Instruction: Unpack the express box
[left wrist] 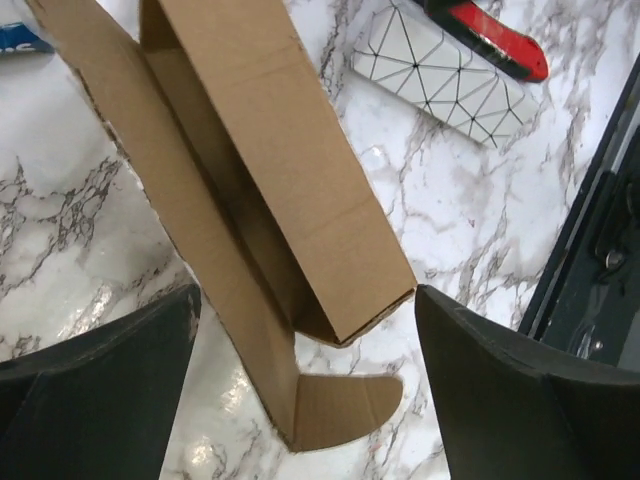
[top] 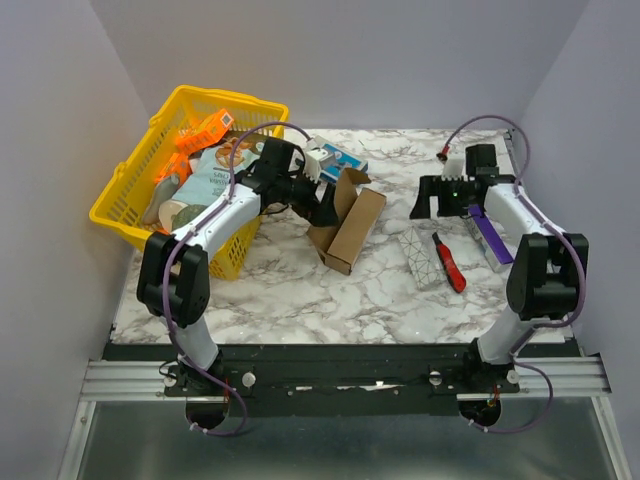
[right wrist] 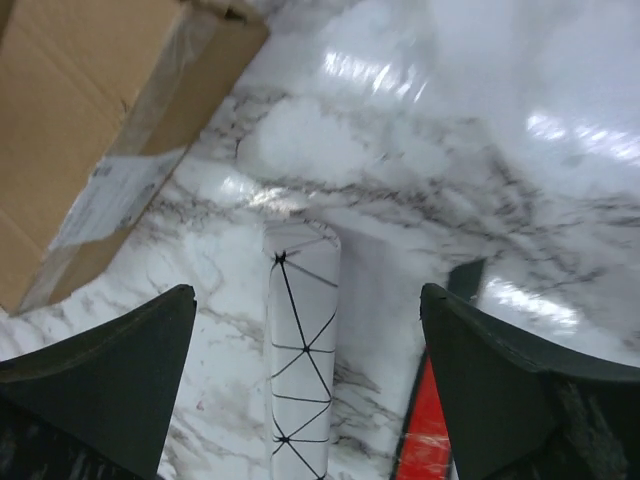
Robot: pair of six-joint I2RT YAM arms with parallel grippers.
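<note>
express box (top: 357, 228) — diagonal, seemingly near the middle of the table

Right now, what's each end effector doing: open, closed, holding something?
Left end effector: open, holding nothing.
Right end effector: open, holding nothing.

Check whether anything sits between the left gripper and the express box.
Nothing visible does. In the left wrist view the open left gripper hangs directly over the express box at its open end, with no object between them. The white patterned box and red cutter lie off to one side, clear of that path.
</note>
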